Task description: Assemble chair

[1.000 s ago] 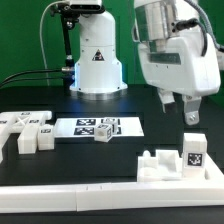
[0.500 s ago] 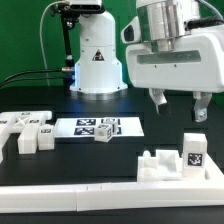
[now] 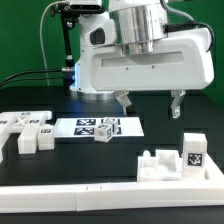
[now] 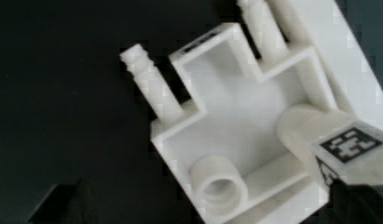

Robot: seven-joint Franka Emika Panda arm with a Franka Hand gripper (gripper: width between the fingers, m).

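A white chair piece [image 3: 160, 164] with raised ribs lies at the exterior view's right. A tagged block [image 3: 193, 152] stands upright on its right end. My gripper [image 3: 151, 103] hangs open above and behind it, with nothing between the fingers. In the wrist view the same chair piece [image 4: 241, 110] fills the frame, showing two prongs, a round socket [image 4: 223, 188] and the tagged block [image 4: 350, 141]. More tagged chair parts [image 3: 27, 131] lie at the exterior view's left. A small tagged cube [image 3: 103, 133] sits on the marker board [image 3: 75, 128].
A long white border rail [image 3: 90, 196] runs along the front edge of the black table. The arm's white base [image 3: 96, 65] stands at the back, with black cables to its left.
The gripper has swung toward the exterior view's left and turned, so both fingers now spread wide across the view. It stays open. No part has moved.
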